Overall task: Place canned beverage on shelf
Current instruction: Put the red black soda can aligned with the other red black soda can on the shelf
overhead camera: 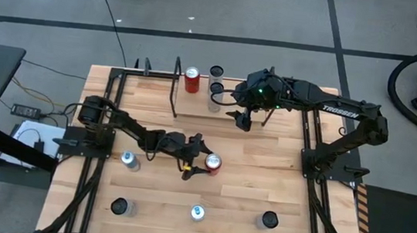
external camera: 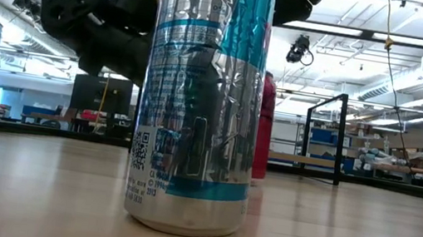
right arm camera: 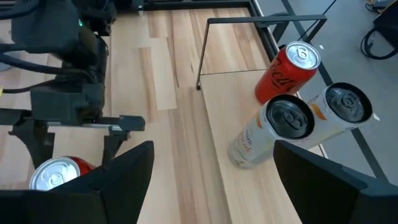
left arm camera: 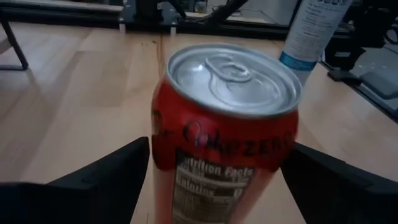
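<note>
A red cola can (overhead camera: 213,162) stands upright on the table's middle; in the left wrist view this can (left arm camera: 227,130) fills the picture. My left gripper (overhead camera: 198,160) is open and level, one finger on each side of the can; I see no touch. The shelf (overhead camera: 194,104), black rods around a light board, stands at the far middle. It bears a red can (right arm camera: 289,70) and two pale cans (right arm camera: 273,134). My right gripper (overhead camera: 243,120) hangs open over the shelf's right end, nothing between its fingers.
A silver can (overhead camera: 130,160) stands beside the left arm. Three more cans (overhead camera: 197,212) stand in a row near the front edge; the middle one (external camera: 201,100) blocks much of the low view. Black frame rails run along both table sides.
</note>
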Action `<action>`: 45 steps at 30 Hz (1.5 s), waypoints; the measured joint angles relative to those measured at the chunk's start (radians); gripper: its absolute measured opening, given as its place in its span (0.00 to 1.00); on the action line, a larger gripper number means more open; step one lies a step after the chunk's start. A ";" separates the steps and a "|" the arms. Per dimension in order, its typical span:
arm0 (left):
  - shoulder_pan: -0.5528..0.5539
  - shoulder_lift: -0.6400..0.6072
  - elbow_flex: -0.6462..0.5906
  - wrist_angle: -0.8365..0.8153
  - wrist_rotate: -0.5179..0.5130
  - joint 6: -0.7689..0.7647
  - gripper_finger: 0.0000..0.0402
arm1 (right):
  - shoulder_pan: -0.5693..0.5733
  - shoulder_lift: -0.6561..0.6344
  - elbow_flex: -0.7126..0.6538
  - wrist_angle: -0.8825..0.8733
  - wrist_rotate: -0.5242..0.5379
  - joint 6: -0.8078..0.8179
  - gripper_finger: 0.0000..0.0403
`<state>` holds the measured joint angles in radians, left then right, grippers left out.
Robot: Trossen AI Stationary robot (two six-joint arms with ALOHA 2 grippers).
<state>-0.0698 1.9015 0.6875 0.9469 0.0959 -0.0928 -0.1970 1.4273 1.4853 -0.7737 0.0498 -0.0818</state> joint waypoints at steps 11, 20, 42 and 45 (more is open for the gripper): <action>-0.001 0.018 0.061 -0.061 0.013 0.000 0.88 | 0.000 0.000 0.000 -0.004 0.000 0.001 0.84; 0.000 0.018 0.060 -0.085 0.005 0.005 0.78 | 0.000 0.000 0.000 -0.006 -0.019 0.012 0.84; 0.056 -0.249 0.056 -0.422 0.083 0.126 0.77 | 0.022 0.137 0.000 -0.003 -0.151 0.011 0.84; 0.072 -0.317 0.057 -0.488 0.126 0.137 0.77 | 0.029 0.154 0.000 0.016 -0.153 -0.090 0.84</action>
<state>0.0017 1.5844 0.7444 0.4591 0.2217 0.0440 -0.1681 1.5809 1.4853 -0.7579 -0.1029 -0.1723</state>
